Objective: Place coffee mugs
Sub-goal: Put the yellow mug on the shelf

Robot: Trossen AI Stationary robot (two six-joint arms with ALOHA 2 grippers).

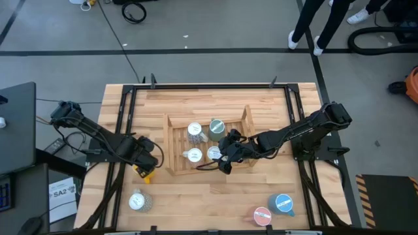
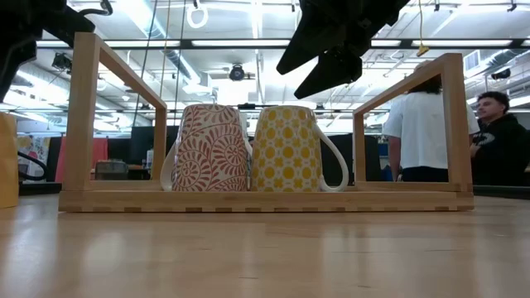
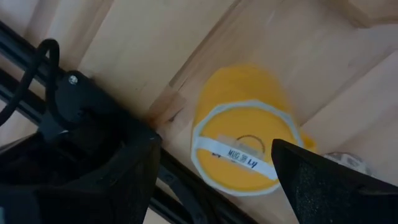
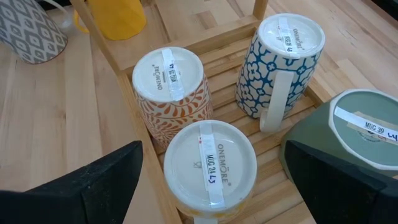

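A wooden rack [image 1: 172, 140] in the middle of the table holds several coffee mugs, each standing upside down on its rim: a red-patterned one [image 4: 169, 87], a blue-flowered one [image 4: 283, 59], a yellow-patterned one [image 4: 210, 165] and a green one [image 4: 367, 130]. My right gripper [image 1: 226, 156] hangs open above the rack's near side; in the low view it [image 2: 319, 79] is clear of the mugs. My left gripper [image 3: 214, 186] is open and points down over a plain yellow mug [image 3: 239, 146] that stands upside down on the table left of the rack. Its fingers are above the mug without touching.
A grey-patterned mug [image 1: 139, 201] stands near the front left. A pink mug [image 1: 262, 215] and a blue mug [image 1: 283, 203] stand at the front right. Black frame rails [image 1: 124, 130] run along both table sides. People stand beyond the far edge.
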